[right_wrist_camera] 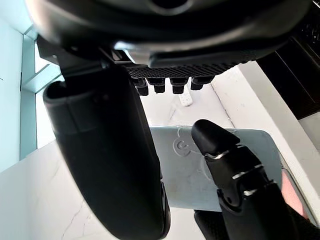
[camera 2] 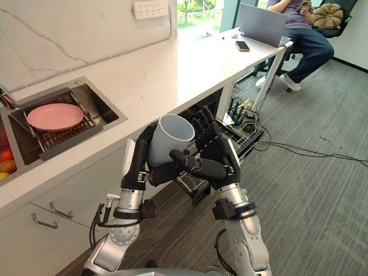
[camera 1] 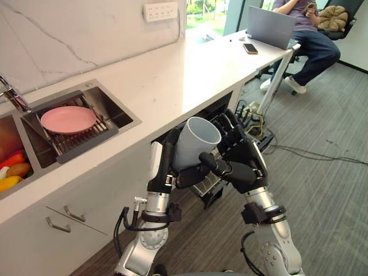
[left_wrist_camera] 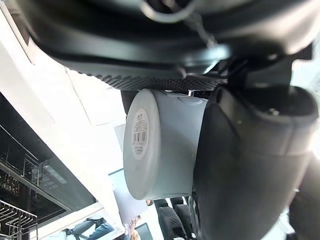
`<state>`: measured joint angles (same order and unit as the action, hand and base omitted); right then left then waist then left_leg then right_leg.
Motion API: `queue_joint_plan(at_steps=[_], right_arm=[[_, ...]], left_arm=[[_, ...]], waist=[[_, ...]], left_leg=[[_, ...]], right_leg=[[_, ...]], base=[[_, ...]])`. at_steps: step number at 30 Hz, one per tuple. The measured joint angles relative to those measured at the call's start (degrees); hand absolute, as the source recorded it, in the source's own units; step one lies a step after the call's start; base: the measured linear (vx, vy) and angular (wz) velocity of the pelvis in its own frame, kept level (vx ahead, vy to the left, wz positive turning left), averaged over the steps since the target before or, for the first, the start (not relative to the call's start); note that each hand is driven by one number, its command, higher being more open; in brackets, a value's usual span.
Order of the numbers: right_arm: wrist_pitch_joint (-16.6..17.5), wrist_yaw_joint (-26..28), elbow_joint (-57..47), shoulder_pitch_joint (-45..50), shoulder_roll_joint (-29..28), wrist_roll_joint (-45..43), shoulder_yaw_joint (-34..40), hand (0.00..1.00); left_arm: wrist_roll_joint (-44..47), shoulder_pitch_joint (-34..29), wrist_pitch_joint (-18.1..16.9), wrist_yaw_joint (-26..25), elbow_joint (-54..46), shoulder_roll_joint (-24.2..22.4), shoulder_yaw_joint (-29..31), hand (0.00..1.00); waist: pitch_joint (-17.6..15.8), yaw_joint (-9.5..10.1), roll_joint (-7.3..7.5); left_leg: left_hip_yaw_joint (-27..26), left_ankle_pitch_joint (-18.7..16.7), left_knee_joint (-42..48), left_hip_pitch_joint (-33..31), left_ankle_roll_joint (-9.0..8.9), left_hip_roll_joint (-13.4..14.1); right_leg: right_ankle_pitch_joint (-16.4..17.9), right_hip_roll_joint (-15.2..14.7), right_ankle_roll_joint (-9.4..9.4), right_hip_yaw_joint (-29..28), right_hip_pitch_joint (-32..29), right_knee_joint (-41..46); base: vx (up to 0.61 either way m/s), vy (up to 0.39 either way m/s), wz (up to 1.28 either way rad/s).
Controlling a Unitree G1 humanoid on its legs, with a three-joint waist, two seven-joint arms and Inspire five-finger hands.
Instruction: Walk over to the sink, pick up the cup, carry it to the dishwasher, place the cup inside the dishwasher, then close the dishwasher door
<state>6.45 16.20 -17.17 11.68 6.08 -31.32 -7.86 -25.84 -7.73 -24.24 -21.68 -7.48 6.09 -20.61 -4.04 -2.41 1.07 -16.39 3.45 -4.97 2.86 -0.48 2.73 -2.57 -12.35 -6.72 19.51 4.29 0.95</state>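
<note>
Left hand (camera 1: pixel 165 172) round cup (camera 1: pixel 195 142), dishwasher (camera 2: pixel 213 102) half-hidden

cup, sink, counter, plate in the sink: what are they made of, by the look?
Cup: matte pale grey, thick wall, barcode sticker underneath; ceramic or hard plastic, can't tell. Sink: likely brushed stainless steel, going by the grey metallic sheen. Counter: plain white, smooth; stone or solid surface. Plate: even pink, smooth; ceramic or melamine.

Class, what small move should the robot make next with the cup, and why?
Probably bring the right hand round the cup to take it over from the left. The left robot hand grips the cup, the right robot hand is open beside it, not yet gripping, and the pulled-out rack lies just beyond them.
</note>
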Motion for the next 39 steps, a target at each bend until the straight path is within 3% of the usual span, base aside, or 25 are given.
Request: queue_joint_plan(at_steps=[4,10,23,24,39], right_arm=[[-1.31,-0.57,0.92,-0.54,1.13,0.04,-0.47,1.00],[-1.96,-0.75,2.38,-2.95,2.94,-0.31,-1.41,1.00],[-1.94,0.04,7.17,-6.05,3.97,-0.38,-3.00,1.00],[-1.94,0.17,7.58,-6.75,4.34,-0.38,-3.28,0.00],[-2.80,0.51,10.02,-9.03,4.99,1.29,-3.78,0.00]], left_arm=[[0.21,-0.41,-0.91,2.03,-1.72,0.18,-1.21,0.00],[8.72,-1.72,-1.77,7.47,-1.81,0.23,-1.81,0.00],[10.96,-3.93,-1.81,7.81,-0.81,1.28,-1.77,0.00],[11.37,-3.92,-1.81,7.80,-0.82,1.75,-1.77,0.00],[12.99,-5.34,-1.92,7.59,-0.57,2.73,-2.27,0.00]], waist=[[0.22,-0.01,-0.36],[1.33,-0.03,-1.91],[3.77,0.33,-1.92],[3.86,0.34,-1.91],[4.53,1.42,-0.93]], left_leg=[[0.44,0.49,-0.30,-0.60,-0.11,0.15],[1.43,1.85,-0.39,-2.24,-0.46,0.12],[3.51,4.57,-0.44,-4.41,-0.80,1.13],[3.57,4.73,-0.44,-4.52,-0.68,1.13],[4.76,5.31,-0.45,-5.48,-0.56,1.14]], right_leg=[[0.01,0.21,0.01,0.48,-0.30,-0.12],[0.34,0.33,0.05,1.57,-1.19,-0.60],[0.96,1.35,0.78,3.74,-2.51,-0.60],[0.72,1.41,0.74,3.79,-2.45,-0.92],[0.16,1.57,0.56,4.72,-2.39,-1.36]], base=[[-0.04,-0.023,0.05],[-0.05,-0.012,0.07],[-0.05,-0.020,0.08],[0.00,0.000,0.00],[0.00,-0.002,0.03]])
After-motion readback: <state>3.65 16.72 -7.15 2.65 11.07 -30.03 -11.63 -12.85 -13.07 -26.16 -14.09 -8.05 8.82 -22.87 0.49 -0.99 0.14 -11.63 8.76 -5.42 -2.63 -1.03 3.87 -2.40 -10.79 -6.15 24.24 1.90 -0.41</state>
